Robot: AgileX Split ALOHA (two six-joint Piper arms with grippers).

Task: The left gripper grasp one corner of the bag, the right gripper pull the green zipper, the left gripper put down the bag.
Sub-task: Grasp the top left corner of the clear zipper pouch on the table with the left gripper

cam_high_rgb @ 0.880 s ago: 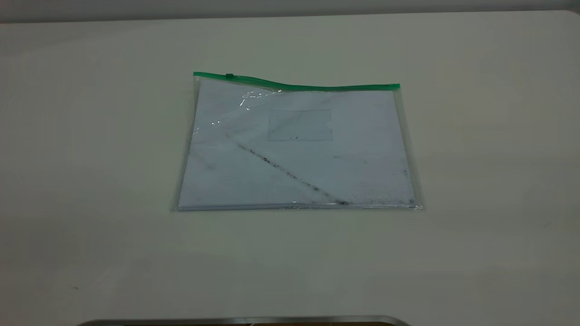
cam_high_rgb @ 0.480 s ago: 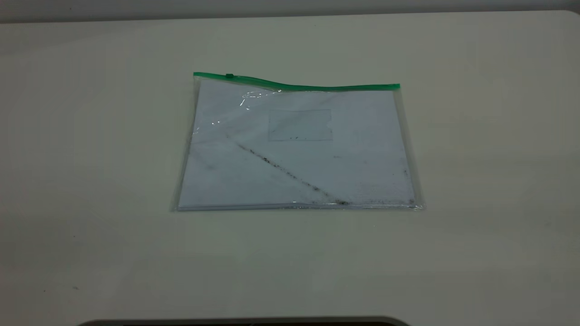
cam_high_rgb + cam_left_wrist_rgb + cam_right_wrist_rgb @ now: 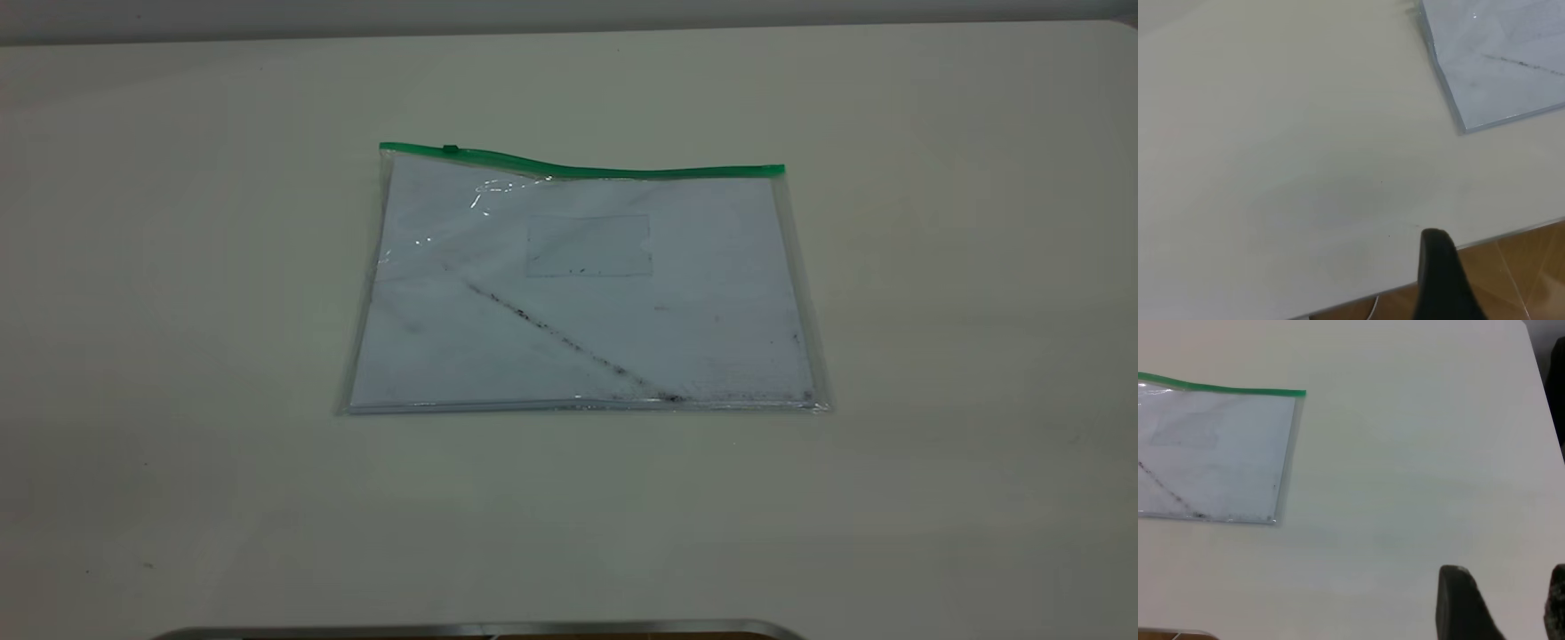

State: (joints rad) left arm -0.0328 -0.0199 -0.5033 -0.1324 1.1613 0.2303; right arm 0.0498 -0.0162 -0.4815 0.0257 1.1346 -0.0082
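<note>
The bag [image 3: 582, 289] lies flat on the pale table [image 3: 960, 267], roughly in the middle of it in the exterior view, with nothing of mine touching it. Its green zipper [image 3: 587, 166] runs along the far long edge, wavy rather than straight, and the small green slider tab [image 3: 451, 148] sits near that edge's left end. White paper shows through the clear plastic, crossed by 1 dark diagonal smudge line [image 3: 569, 342] that runs from the left-centre down toward the near edge. A faint rectangular patch [image 3: 589, 245] shows through just below the zipper. Neither of my arms appears in the exterior view. My left gripper [image 3: 1441, 277] shows in the left wrist view only as 1 dark finger [image 3: 1438, 267], hanging over the table close to its edge, well apart from the bag's near left corner [image 3: 1463, 128]; with just that 1 finger visible I cannot tell how wide it stands, and it has hold of nothing. My right gripper [image 3: 1505, 603] shows 2 dark fingers [image 3: 1458, 600] in the right wrist view with a clear gap of bare table between them, so it is parted and empty, and it hangs well apart from the bag's right side, where the zipper's right end [image 3: 1301, 391] and the near right corner [image 3: 1273, 519] are in sight.
</note>
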